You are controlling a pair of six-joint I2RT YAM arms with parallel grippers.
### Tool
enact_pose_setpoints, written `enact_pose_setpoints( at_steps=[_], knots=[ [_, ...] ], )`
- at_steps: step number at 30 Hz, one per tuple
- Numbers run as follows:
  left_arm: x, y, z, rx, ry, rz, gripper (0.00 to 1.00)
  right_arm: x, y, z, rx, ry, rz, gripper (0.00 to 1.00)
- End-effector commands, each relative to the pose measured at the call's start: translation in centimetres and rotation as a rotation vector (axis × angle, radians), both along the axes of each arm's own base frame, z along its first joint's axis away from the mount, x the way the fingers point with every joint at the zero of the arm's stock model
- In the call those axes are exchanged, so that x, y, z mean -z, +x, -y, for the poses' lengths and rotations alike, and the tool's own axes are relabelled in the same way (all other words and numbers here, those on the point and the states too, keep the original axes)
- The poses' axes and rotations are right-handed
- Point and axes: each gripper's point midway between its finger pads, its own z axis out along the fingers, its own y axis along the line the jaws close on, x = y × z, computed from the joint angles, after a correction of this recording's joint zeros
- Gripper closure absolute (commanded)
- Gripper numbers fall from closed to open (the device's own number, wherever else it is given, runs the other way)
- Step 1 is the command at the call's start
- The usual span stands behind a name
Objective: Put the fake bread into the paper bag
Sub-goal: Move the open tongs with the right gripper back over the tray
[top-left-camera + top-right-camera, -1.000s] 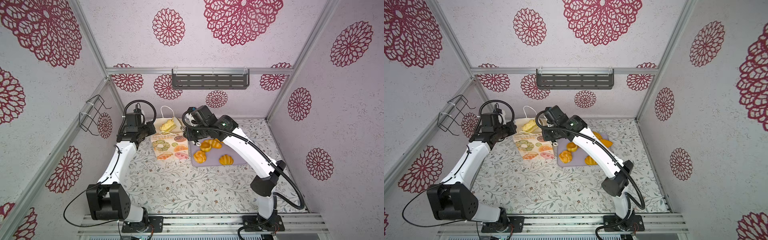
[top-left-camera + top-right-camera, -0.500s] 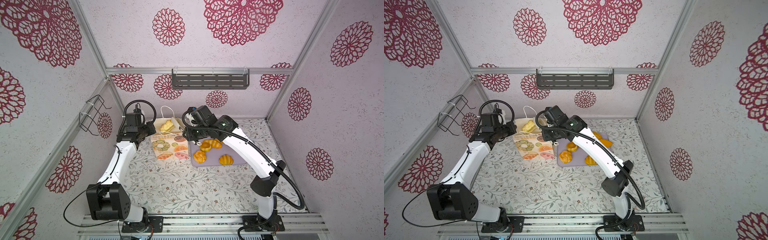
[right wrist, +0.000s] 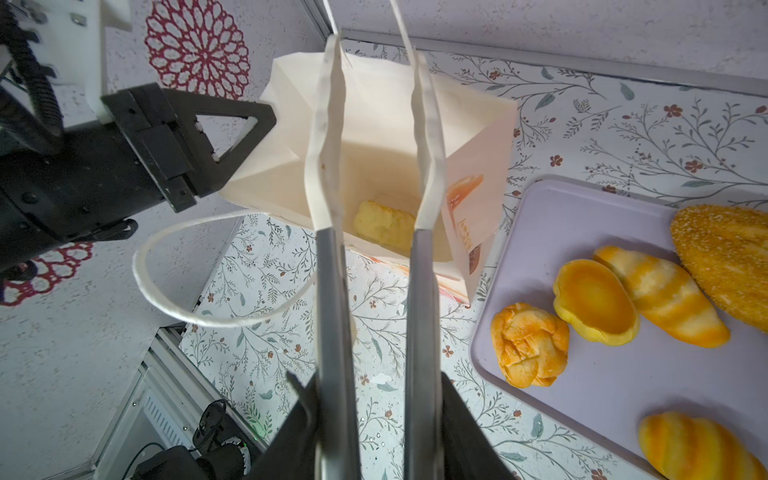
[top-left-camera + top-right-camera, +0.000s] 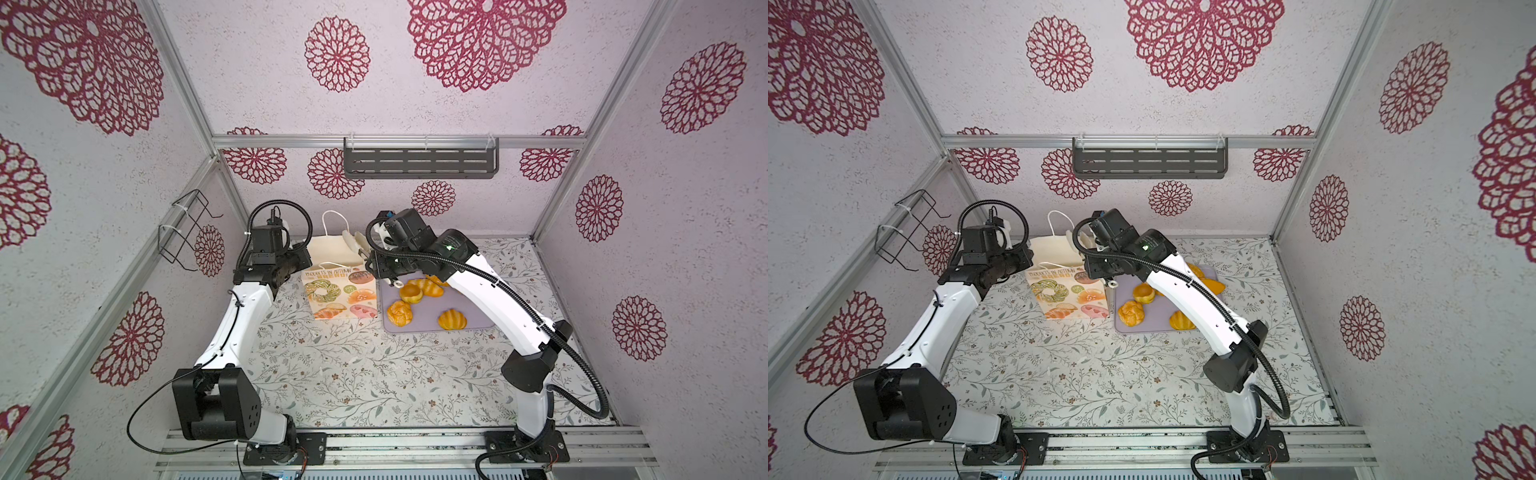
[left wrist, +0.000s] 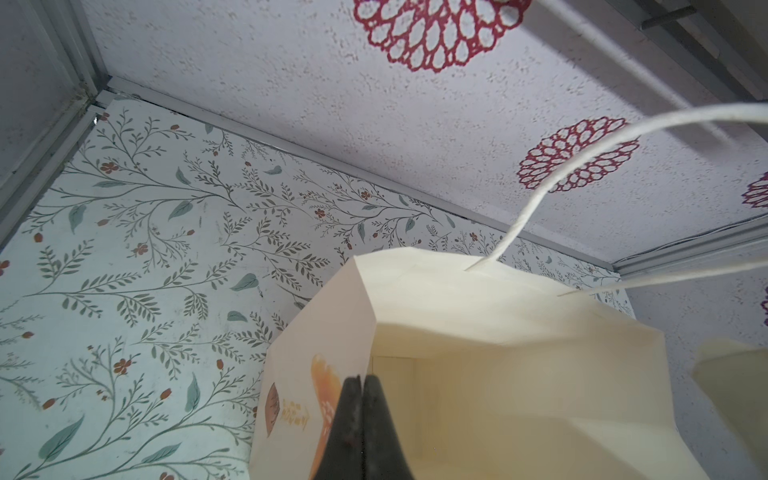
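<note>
Tabletop (image 4: 332, 374): it has a leaf and flower pattern and it carries the tray and the bag at its far side.
Lilac tray (image 4: 419, 326): it lies flat, just beside the bag, under the right arm.
Paper bag (image 4: 338, 297): it stands upright with the mouth open and the printed front toward the camera in both top views. One white cord handle (image 3: 166, 286) hangs outside the mouth.
Left claw (image 5: 361, 379): the two fingers are pressed together on the rim of the bag's side wall and pinch the paper there.
Right claw (image 3: 376, 62): it hangs above the open mouth of the bag. The fingers are spread and nothing is between them.
Fake bread on the tray: the right wrist view shows five pieces, a seeded oval loaf (image 3: 723, 257), a striped long roll (image 3: 660, 303), a cup-shaped bun (image 3: 594, 301), a cracked round bun (image 3: 528, 343) and a ribbed bun (image 3: 698, 446).
Fake bread in the bag: one yellow, lumpy long roll lies on the bottom, below the right claw.
</note>
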Motion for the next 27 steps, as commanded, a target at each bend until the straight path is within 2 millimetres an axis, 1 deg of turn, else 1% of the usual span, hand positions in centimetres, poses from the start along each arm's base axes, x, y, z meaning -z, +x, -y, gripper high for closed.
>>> enact_pose_setpoints(
  at_steps=[1, 7, 12, 19, 27],
  knots=[
    [-1.8, -0.3, 0.0, 0.005, 0.004, 0.049, 1.0, -6.8, -0.1, 3.1, 0.045, 0.094, 0.141, 0.6],
    [-1.9, -0.3, 0.0, 0.006, 0.002, 0.049, 1.0, -7.3, 0.1, 5.7, 0.094, 0.042, 0.171, 0.59],
    [-2.1, -0.4, 0.0, 0.005, 0.006, 0.052, 1.0, -6.6, 0.3, 7.4, 0.124, 0.021, 0.159, 0.57],
    [-2.1, -0.5, -0.1, 0.001, 0.012, 0.052, 1.0, -4.6, 0.4, 10.2, 0.182, 0.017, 0.125, 0.56],
    [-2.0, -0.5, -0.1, -0.001, 0.009, 0.048, 1.0, -1.7, -0.2, 14.7, 0.268, -0.007, 0.078, 0.53]
  ],
)
